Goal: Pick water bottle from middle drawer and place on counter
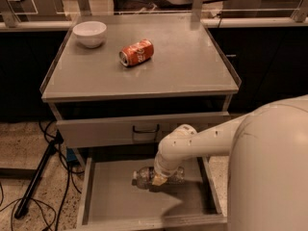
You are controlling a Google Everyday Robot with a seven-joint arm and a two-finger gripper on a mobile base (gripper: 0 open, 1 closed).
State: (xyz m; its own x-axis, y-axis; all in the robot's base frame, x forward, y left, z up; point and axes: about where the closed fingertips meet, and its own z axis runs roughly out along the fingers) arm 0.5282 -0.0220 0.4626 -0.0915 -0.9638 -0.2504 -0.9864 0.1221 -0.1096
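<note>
The water bottle lies sideways, clear and crinkly, in the open middle drawer at the bottom of the view. My gripper reaches down from the white arm and is closed around the bottle's middle. It holds the bottle slightly above the drawer floor, where a shadow falls beneath it. The fingers are mostly hidden by the wrist. The grey counter is above the drawers.
An orange-red soda can lies on its side on the counter, and a white bowl stands at its back left corner. The upper drawer front with a dark handle is closed. Cables and a dark stand leg lie on the floor at left.
</note>
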